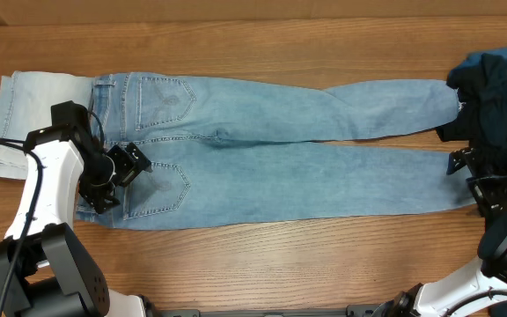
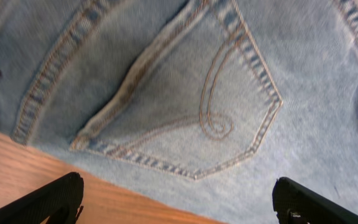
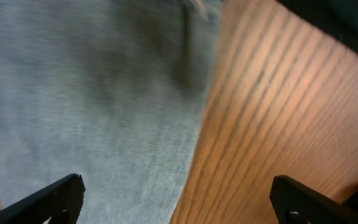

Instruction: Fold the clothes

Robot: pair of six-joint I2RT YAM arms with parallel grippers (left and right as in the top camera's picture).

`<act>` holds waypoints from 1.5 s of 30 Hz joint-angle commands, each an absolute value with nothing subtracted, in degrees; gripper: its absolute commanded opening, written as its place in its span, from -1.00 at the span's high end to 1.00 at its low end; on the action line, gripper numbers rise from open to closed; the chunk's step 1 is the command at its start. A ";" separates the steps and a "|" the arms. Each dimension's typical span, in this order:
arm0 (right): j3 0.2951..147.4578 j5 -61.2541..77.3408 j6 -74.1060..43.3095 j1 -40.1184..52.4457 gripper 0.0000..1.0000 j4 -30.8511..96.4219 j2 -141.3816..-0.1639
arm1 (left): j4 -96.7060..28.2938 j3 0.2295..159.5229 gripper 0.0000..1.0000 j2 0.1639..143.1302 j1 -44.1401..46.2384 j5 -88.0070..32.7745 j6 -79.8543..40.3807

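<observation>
Noting layout: jeans [image 1: 271,167] lie flat on the table [image 1: 262,264], long axis running side to side, waistband at your left arm, hems at your right. Left gripper [image 1: 123,170], jaws wide and empty, hangs over the near back pocket [image 2: 191,106]. Right gripper [image 1: 469,183], equally wide, is nearest the hems.

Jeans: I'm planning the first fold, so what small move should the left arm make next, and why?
Probably lower the left gripper onto the near edge of the jeans, just below the stitched back pocket. Its jaws are open, holding nothing, and that edge runs just ahead of them over the wooden table.
</observation>
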State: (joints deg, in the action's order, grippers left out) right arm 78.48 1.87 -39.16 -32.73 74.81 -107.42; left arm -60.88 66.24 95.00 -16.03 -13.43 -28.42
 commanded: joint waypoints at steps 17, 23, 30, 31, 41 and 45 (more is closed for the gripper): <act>65.47 -2.46 -41.69 -32.86 -1.00 57.32 -106.74 | -67.20 65.71 -1.00 93.84 -17.72 -3.64 -32.53; 63.83 1.17 -35.70 -32.75 -1.00 48.84 -106.74 | -66.50 65.71 -1.00 93.84 -17.72 0.73 -33.67; 63.79 1.39 -35.03 -32.75 -0.97 48.90 -106.74 | -66.81 65.71 -1.00 93.84 -17.69 0.58 -33.63; 63.79 1.39 -34.33 -32.75 -0.91 48.82 -106.74 | -66.94 65.71 -1.00 93.84 -17.69 0.56 -33.63; 63.79 1.83 -34.28 -32.75 0.28 48.88 -106.74 | -69.25 65.71 -1.00 93.84 -17.69 0.62 -32.58; 63.79 1.80 -34.28 -32.75 0.60 48.84 -106.74 | -70.74 65.80 -1.00 93.84 -18.50 0.21 -31.59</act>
State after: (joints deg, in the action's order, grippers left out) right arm 64.69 0.78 -34.30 -32.91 49.21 -107.09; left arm -69.56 66.13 94.94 -17.41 -0.54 -32.64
